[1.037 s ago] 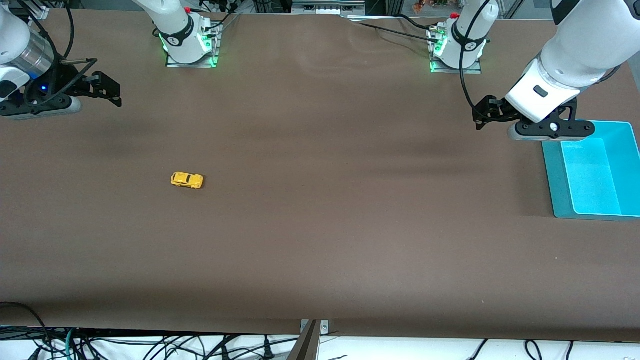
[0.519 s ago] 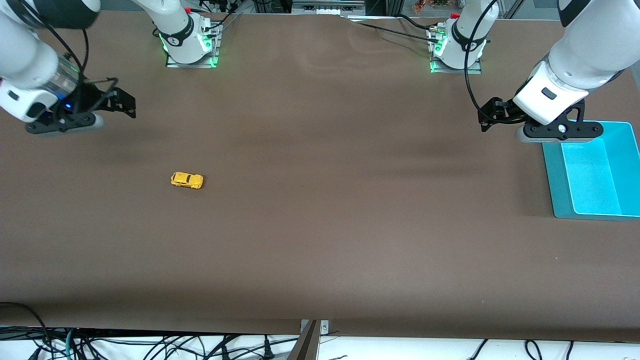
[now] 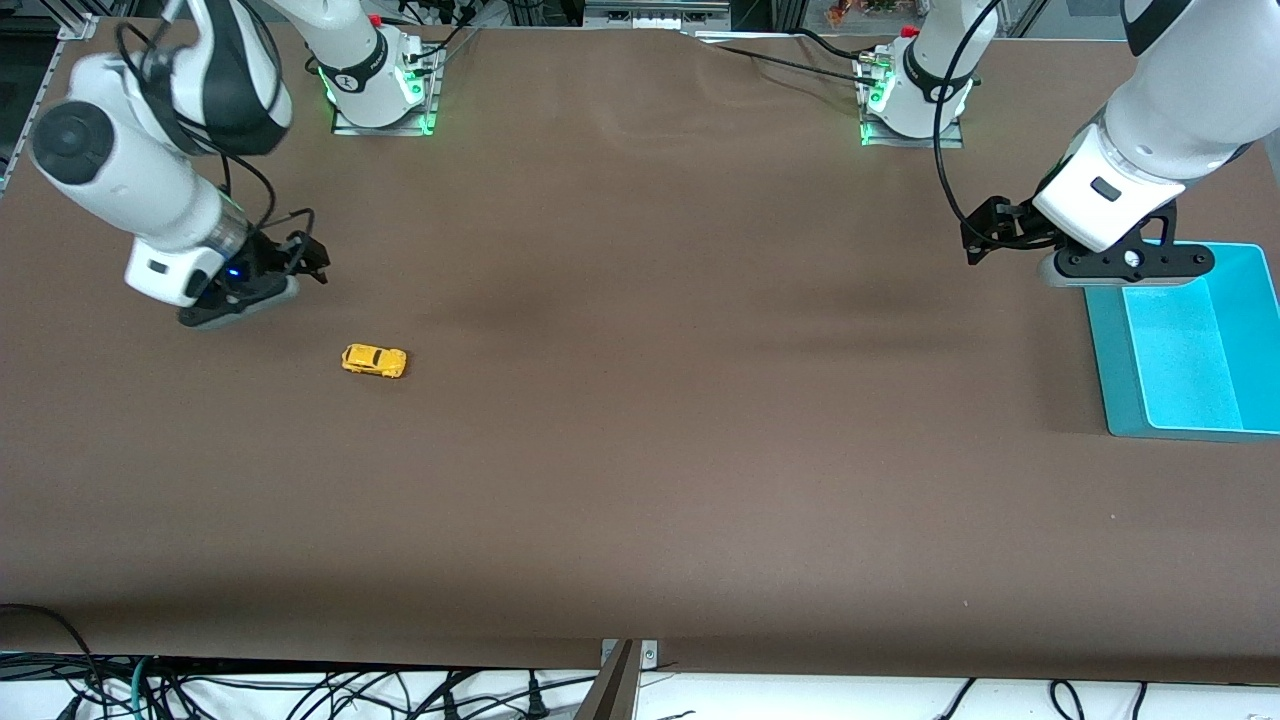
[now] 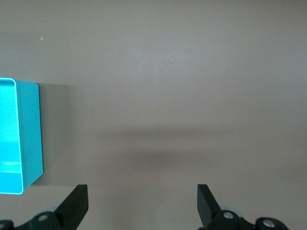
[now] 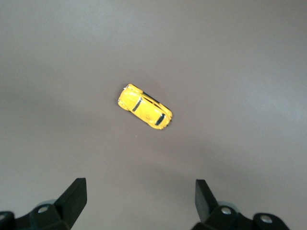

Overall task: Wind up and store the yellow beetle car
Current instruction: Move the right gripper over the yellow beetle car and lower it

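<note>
The right gripper (image 3: pixel 262 290) has come down with hardly any sideways movement and now hangs over bare table close to the yellow beetle car (image 3: pixel 374 360), which has not moved; its fingers (image 5: pixel 72 199) stand wide apart with nothing between them, and the right wrist view looks down on the car (image 5: pixel 145 107) lying on its wheels. The left gripper (image 3: pixel 1110 262) has shifted only slightly over the last second; it hovers over bare table beside the turquoise bin (image 3: pixel 1110 400) at the left arm's end, its fingers (image 4: pixel 76 203) spread fully and empty; the bin's corner (image 4: pixel 29 139) shows in the left wrist view. The car sits alone on the table (image 3: pixel 640 450), toward the right arm's end and well apart from the bin; the table is covered in plain brown material; cables (image 3: pixel 300 695) lie along the edge nearest the front camera; both arm bases (image 3: pixel 375 85) glow green along the top of the front view.
</note>
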Motion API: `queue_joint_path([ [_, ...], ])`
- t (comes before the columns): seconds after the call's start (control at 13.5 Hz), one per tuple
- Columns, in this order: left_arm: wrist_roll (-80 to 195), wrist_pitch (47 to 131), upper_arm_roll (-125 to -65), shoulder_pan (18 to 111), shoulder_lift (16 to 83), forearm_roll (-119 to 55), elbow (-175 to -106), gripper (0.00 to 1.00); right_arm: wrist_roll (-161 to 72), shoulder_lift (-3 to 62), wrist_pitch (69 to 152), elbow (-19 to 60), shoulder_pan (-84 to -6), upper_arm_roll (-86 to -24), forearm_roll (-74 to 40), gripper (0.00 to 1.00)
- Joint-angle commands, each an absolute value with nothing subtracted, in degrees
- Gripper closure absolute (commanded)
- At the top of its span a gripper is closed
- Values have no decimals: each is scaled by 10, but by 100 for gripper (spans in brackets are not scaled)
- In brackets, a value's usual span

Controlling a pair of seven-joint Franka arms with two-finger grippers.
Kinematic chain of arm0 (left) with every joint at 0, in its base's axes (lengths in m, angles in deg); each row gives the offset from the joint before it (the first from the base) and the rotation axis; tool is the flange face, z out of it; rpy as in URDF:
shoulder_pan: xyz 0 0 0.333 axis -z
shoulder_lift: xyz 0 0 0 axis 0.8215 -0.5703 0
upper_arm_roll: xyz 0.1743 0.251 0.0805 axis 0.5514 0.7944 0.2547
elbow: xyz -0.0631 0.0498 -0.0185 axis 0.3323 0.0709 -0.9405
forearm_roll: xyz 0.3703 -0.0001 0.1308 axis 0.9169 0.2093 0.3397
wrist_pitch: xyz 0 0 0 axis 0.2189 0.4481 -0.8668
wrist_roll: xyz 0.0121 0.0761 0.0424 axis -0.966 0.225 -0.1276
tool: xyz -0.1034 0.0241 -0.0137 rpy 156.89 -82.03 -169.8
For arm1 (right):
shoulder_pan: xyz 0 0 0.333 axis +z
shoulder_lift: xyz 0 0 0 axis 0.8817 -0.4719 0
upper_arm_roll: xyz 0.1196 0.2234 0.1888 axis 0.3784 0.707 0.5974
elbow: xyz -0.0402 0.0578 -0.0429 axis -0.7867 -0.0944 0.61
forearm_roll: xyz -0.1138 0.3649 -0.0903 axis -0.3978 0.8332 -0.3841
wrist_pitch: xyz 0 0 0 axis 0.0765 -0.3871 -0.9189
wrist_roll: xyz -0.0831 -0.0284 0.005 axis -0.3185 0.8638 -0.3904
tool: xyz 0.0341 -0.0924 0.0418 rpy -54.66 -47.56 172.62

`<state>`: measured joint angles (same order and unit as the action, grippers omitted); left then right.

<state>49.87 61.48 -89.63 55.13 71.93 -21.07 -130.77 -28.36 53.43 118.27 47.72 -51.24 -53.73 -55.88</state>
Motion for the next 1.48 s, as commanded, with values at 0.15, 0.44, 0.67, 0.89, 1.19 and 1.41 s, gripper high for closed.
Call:
queue_joint_path([
  [0.15, 502, 600, -897, 546, 715, -209, -1292, 0, -120, 514, 1265, 528, -544, -486, -565, 0],
  [0.44, 502, 600, -898, 546, 715, -210, -1292, 0, 31, 477, 1310, 529, -563, -484, -564, 0],
  [0.67, 502, 600, -898, 546, 715, -211, -1292, 0, 115, 431, 1365, 529, -569, -484, -562, 0],
  [0.89, 495, 600, -907, 554, 716, -211, -1291, 0, 173, 388, 1412, 529, -573, -482, -561, 0],
  [1.19, 498, 599, -904, 552, 716, -211, -1291, 0, 222, 357, 1451, 529, -578, -471, -558, 0],
  [1.41, 500, 595, -904, 549, 716, -211, -1291, 0, 228, 345, 1465, 529, -581, -461, -557, 0],
])
